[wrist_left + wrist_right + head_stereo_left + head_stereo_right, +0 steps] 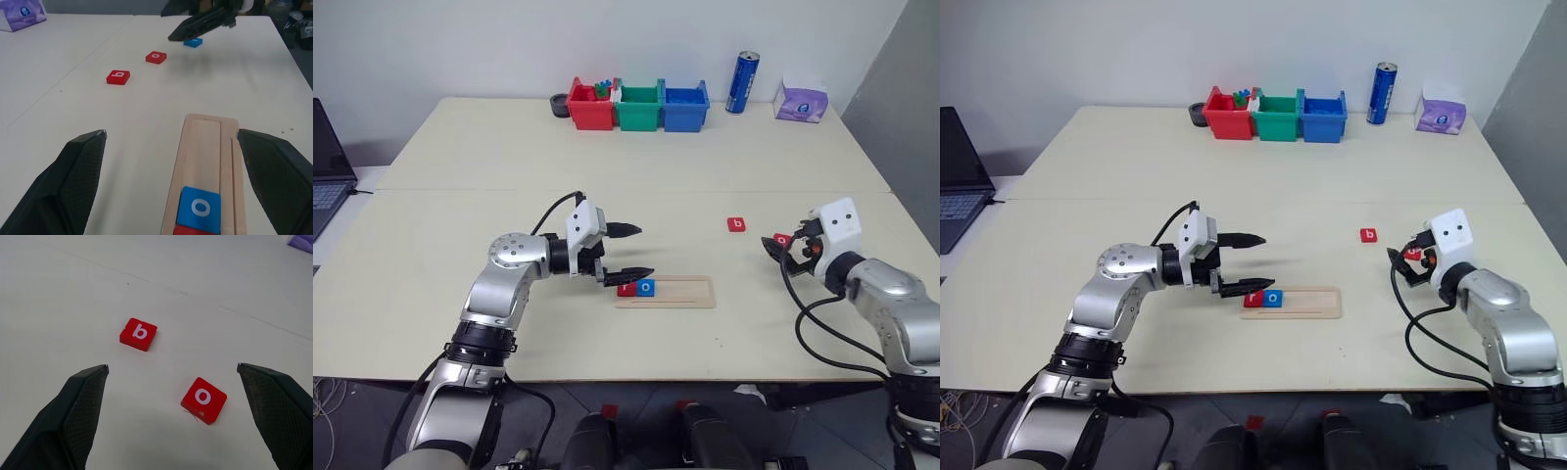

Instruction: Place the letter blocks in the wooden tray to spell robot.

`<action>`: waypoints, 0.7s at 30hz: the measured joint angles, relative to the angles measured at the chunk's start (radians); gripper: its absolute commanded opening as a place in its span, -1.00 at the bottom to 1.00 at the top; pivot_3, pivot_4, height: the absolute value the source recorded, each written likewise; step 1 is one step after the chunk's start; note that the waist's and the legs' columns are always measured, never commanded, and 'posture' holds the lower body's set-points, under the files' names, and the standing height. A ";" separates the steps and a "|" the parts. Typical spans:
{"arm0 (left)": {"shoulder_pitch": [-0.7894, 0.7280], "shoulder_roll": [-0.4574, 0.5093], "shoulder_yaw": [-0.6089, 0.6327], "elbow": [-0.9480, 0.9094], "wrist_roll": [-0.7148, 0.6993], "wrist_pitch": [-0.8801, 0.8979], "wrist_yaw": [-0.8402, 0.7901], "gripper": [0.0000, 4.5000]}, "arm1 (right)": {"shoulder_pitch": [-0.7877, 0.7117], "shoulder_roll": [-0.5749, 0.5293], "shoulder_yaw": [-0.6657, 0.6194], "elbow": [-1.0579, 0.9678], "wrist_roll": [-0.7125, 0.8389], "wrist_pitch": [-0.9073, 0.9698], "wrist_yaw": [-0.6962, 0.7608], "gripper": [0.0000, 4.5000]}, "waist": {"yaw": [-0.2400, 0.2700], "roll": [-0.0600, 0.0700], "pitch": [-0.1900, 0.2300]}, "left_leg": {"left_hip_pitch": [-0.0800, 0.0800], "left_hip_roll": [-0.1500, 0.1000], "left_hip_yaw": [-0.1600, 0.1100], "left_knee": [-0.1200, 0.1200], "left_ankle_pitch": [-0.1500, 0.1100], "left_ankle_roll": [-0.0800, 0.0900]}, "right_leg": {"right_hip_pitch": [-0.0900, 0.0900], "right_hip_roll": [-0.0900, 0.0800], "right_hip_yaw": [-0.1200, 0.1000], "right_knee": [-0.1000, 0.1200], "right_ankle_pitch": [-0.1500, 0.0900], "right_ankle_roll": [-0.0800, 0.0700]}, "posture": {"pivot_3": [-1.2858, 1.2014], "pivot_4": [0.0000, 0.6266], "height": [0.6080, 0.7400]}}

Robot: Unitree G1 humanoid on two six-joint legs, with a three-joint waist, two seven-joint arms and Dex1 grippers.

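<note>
The wooden tray (690, 291) lies at the table's front centre. At its left end sit a red letter block (626, 288) and a blue "o" block (647, 287) side by side. My left gripper (644, 251) hovers open just above that left end, pointing right along the tray (205, 142). A red "b" block (736, 224) lies on the table to the right. A red "o" block (204, 399) lies just in front of my right gripper (172, 366), which is open and empty. In the left wrist view a blue block (193, 42) lies under the right gripper; its letter is unreadable.
Red (590, 106), green (638, 108) and blue (685, 106) bins stand in a row at the table's far edge. A blue can (742, 82) and a purple tissue pack (800, 100) stand to their right. A laptop (325, 166) is at the far left.
</note>
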 measured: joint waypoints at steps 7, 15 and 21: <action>-0.006 0.000 -0.019 0.009 -0.006 -0.002 -0.001 1.00 | -0.044 0.048 -0.057 0.014 -0.031 0.079 -0.133 1.00 | 0.001 0.000 0.000 | 0.000 0.000 0.001 0.000 0.000 0.000 | 0.000 0.000 0.000 -0.001 0.000 0.000 | 0.03 -0.52 1.00; -0.007 0.000 -0.019 0.024 -0.005 -0.009 0.019 1.00 | -0.063 0.069 -0.070 0.021 -0.035 0.114 -0.144 1.00 | -0.001 0.000 0.000 | 0.000 0.000 0.001 0.000 0.000 0.000 | 0.000 0.000 0.000 -0.001 0.000 0.000 | 0.03 -0.52 1.00; -0.028 -0.018 -0.005 0.064 0.003 -0.015 0.114 1.00 | -0.108 0.094 -0.036 0.021 -0.036 0.114 -0.126 1.00 | -0.001 0.000 0.000 | 0.000 0.000 0.001 0.000 0.000 0.000 | 0.000 0.000 0.000 -0.001 0.000 0.000 | 0.03 -0.52 1.00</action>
